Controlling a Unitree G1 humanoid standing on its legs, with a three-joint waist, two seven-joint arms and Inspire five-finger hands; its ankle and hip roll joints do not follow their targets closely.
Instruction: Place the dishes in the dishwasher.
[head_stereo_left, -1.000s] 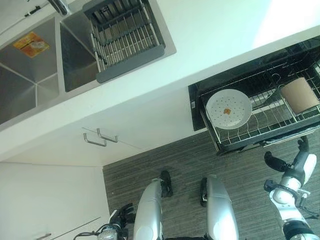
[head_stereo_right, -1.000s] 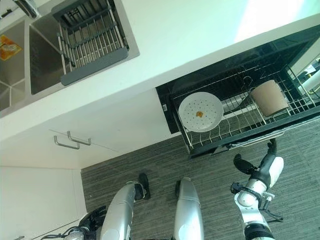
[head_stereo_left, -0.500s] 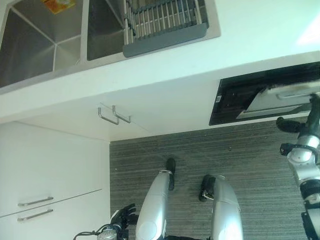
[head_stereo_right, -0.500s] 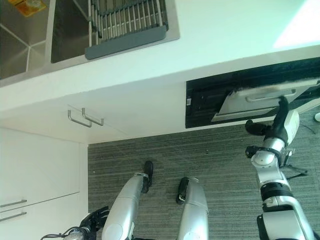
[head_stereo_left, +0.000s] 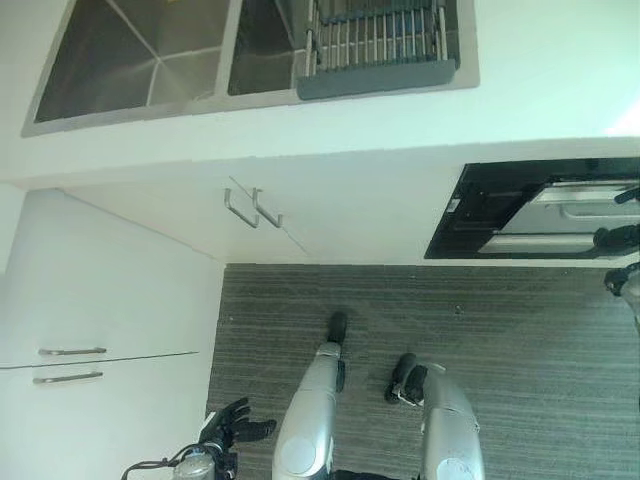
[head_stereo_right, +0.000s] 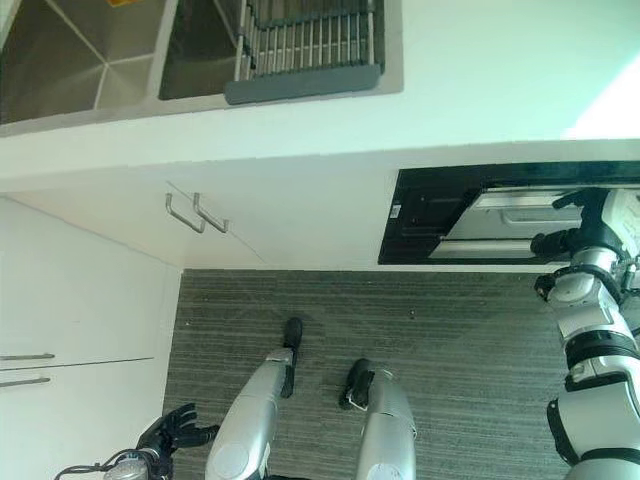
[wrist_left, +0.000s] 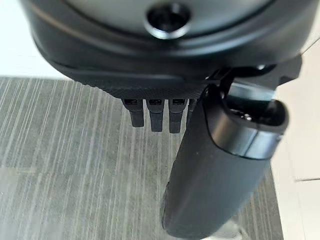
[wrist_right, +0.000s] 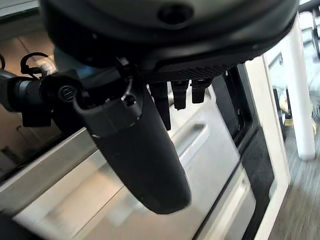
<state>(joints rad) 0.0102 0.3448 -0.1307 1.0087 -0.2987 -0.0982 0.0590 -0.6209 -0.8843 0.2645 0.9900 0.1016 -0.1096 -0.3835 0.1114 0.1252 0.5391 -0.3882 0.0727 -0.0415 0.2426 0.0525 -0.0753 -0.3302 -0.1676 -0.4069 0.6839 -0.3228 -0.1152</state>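
Stainless steel fills the far left of my head cameras: a double sink (head_stereo_left: 150, 55) set into the white surface (head_stereo_left: 540, 90), with a grey dish rack (head_stereo_left: 375, 45) sitting across its right basin. Below the surface run white cabinets, two doors side by side carrying one bar handle each, and two more handles (head_stereo_left: 68, 364) show on the drawers at the near left.

At the right, the dishwasher (head_stereo_right: 500, 215) is a black frame under the surface, its silver door (head_stereo_right: 510, 222) pushed in, shut. I see no dishes from here; the racks are hidden behind the door.

My right hand (head_stereo_right: 585, 215) is raised against the right part of that door. From its own wrist camera the right hand (wrist_right: 135, 145) has its thumb stretched out straight and the fingers (wrist_right: 181, 95) pointing straight down toward the door's metal face, held wide and gripping nothing; whether the tips actually touch the metal I cannot tell.

My left hand (head_stereo_left: 228, 425) hangs low at the near left, over the grey striped floor (head_stereo_left: 520, 340) and beside the white cabinet. In its wrist camera the left hand (wrist_left: 220, 165) shows thumb and fingers (wrist_left: 156, 114) straight and relaxed, with nothing in them.
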